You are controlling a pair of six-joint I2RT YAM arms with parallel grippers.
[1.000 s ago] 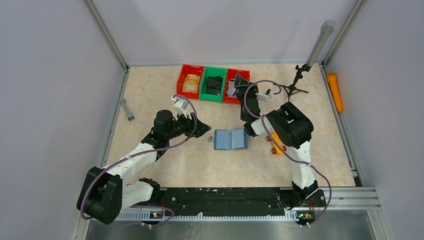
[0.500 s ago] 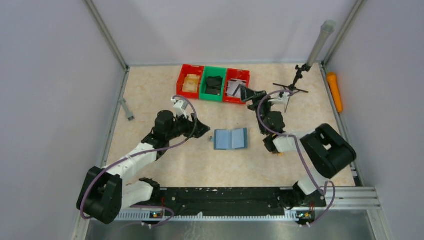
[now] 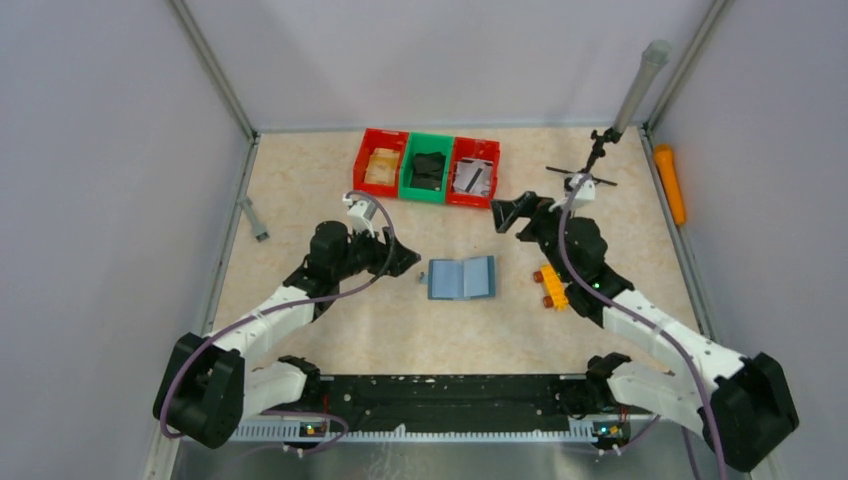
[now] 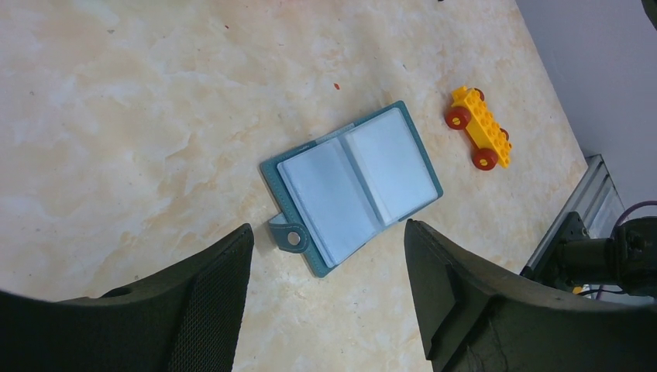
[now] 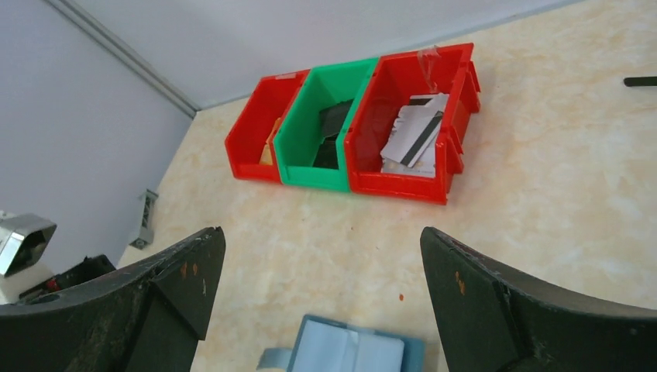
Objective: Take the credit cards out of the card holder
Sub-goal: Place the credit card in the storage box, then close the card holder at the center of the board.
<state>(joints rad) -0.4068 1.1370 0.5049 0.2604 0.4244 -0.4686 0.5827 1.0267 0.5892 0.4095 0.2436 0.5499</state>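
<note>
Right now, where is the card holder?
In the top view the card holder lies open near the centre, between the left fingers and the yellow toy on its right, with the three bins behind it.

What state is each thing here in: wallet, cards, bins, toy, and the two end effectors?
Wallet: lying open flat, clasp undone, pockets look empty.
Cards: loose in the right red bin.
Green bin: holds dark items.
Left red bin: holds something tan.
Toy car: upright on its wheels.
Left end effector: open, empty, beside the wallet.
Right end effector: open, empty.
</note>
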